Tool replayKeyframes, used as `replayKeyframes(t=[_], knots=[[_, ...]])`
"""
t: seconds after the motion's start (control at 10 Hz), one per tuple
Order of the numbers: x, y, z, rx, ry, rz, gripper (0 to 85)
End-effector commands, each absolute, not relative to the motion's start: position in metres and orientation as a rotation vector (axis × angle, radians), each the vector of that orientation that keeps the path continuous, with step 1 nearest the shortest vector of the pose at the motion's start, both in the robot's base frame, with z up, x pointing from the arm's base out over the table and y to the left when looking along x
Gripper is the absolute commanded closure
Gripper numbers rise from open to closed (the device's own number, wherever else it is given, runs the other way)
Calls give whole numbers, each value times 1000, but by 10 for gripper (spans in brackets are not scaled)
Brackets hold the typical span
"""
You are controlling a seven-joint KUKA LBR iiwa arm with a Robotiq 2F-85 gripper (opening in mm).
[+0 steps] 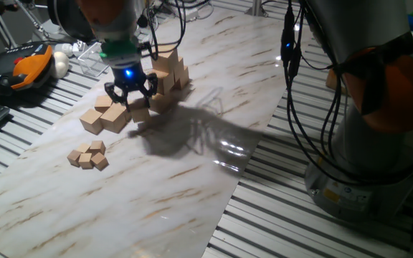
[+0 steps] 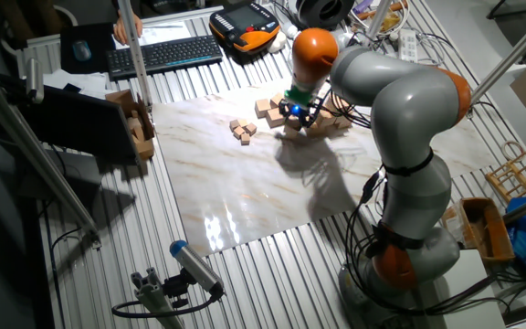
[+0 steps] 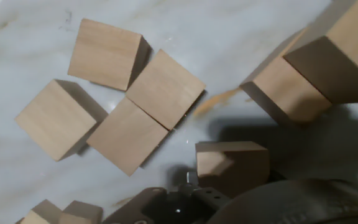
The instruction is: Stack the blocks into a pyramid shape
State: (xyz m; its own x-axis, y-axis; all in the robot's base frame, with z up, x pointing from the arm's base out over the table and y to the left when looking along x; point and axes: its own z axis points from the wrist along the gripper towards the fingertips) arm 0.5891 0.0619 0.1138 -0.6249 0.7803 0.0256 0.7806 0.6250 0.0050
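Care matters now: my pincer (image 1: 130,92), seemingly clenched on one block (image 3: 232,167), hovers between the loose blocks (image 1: 105,116) and the pyramid stack (image 1: 169,73), so I should lift the block clear.

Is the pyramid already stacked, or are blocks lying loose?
Partly: a stack stands behind the gripper, while four blocks lie loose, single-layer.

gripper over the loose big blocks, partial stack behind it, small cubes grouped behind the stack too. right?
Wrong on the small cubes. The small cubes sit in front of the loose blocks, nearer the camera in one fixed view, not behind the stack. The rest holds: the gripper hangs over the loose blocks, with the partial stack behind it.
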Motion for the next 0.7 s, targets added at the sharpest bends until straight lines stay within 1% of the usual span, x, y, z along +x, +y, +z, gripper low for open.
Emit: replayKeyframes(t=[0.0, 0.2, 0.6], knots=[[591, 64, 122, -1533, -2713, -32, 850], [595, 60, 136, -1709, -2611, -36, 850], [599, 53, 139, -1948, -2526, -17, 850]])
